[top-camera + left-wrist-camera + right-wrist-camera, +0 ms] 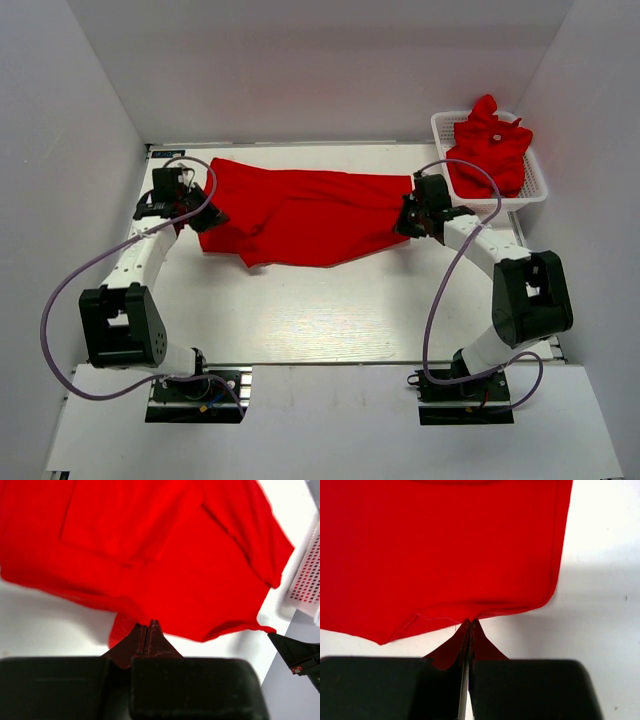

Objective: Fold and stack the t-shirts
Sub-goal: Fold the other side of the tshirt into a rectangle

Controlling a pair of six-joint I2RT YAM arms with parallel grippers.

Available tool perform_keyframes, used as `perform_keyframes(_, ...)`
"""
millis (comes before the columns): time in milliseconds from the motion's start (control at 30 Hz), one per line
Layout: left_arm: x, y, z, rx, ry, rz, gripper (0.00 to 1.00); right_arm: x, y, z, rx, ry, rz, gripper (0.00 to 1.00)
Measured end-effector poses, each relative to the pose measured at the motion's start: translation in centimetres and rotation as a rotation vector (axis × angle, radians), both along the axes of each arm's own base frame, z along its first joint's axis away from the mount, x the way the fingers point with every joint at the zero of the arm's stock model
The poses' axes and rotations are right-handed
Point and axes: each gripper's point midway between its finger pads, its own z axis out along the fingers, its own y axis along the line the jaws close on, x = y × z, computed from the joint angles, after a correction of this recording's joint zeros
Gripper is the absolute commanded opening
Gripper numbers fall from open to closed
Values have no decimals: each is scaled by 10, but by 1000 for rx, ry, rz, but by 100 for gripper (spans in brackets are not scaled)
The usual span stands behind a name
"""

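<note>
One red t-shirt [300, 212] is stretched across the far half of the table between my two grippers. My left gripper [205, 215] is shut on its left edge; in the left wrist view the jaws [149, 625] pinch the cloth [150, 555]. My right gripper [408, 215] is shut on its right edge; in the right wrist view the jaws [470, 622] pinch the hem of the shirt [445, 545]. More red t-shirts [490, 150] lie crumpled in the white basket at the far right.
The white mesh basket [538, 185] stands at the far right corner and shows in the left wrist view [305, 580]. White walls close the table on three sides. The arm bases sit at the near edge.
</note>
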Motion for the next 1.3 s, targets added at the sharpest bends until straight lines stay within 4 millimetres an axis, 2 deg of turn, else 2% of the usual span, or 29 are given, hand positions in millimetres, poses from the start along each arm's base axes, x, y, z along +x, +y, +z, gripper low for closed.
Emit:
perform_keyframes(233,45,4,11,5,-48,-16,0,36,0,19,-33,-67,-23,0)
perform_keyframes(400,83,7,32,20,-127,-31,0,48,-6,28,-68,-91,-57,0)
perform_keyframes(533,113,7,39,16,-151,-46,0,51,-14,29,-96,-89,-86,0)
perform_keyframes(767,158,14,23,16,-114,-41,0,66,-30,21,-133,-63,-136,0)
perform_keyframes(1000,172,31,-1,12,-56,0,0,87,-37,20,-137,-62,-154,0)
perform_keyframes(1300,205,51,-4,-7,-79,53,0,115,-43,16,-142,-60,-160,0)
